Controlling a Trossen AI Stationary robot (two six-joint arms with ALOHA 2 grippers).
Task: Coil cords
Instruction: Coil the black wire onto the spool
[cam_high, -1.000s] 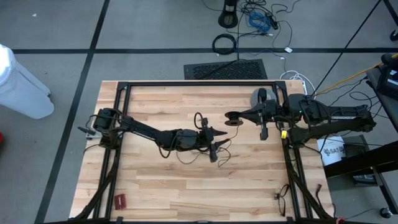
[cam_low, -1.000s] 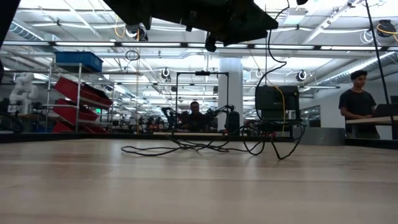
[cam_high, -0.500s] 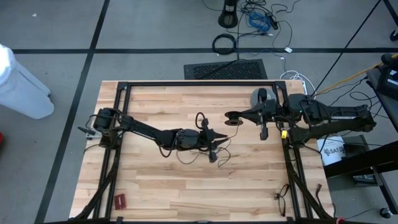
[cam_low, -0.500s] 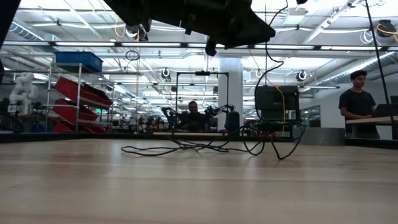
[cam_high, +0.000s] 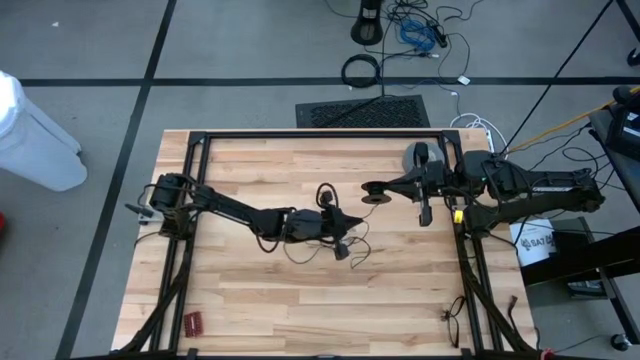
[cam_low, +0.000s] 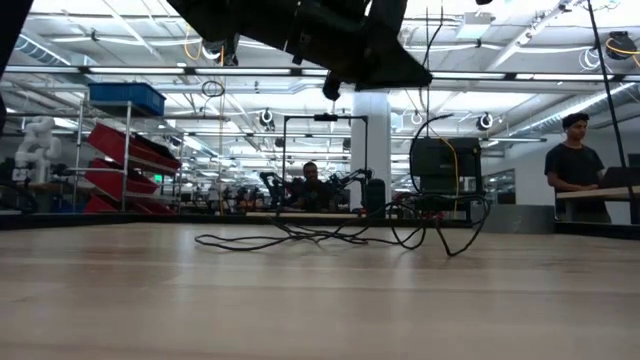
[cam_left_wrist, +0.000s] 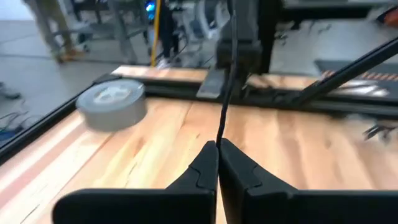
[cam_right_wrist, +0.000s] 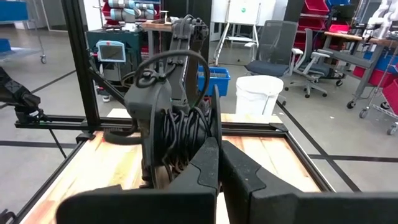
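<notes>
The left claw (cam_left_wrist: 217, 163), spread wide a second ago, has now pinched shut on the thin black cord (cam_left_wrist: 226, 93) above the middle of the counter (cam_high: 300, 290).

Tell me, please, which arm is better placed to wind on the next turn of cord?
The left. Its hand is shut on the cord mid-table, while the right hand is already shut on the spool's rim.

Loose loops of the thin black wire (cam_high: 340, 240) clutter the table's (cam_high: 300, 300) centre between both arms, and the grey tape roll (cam_high: 415, 157) occupies the far right corner; the near planks are mostly unobstructed.
</notes>
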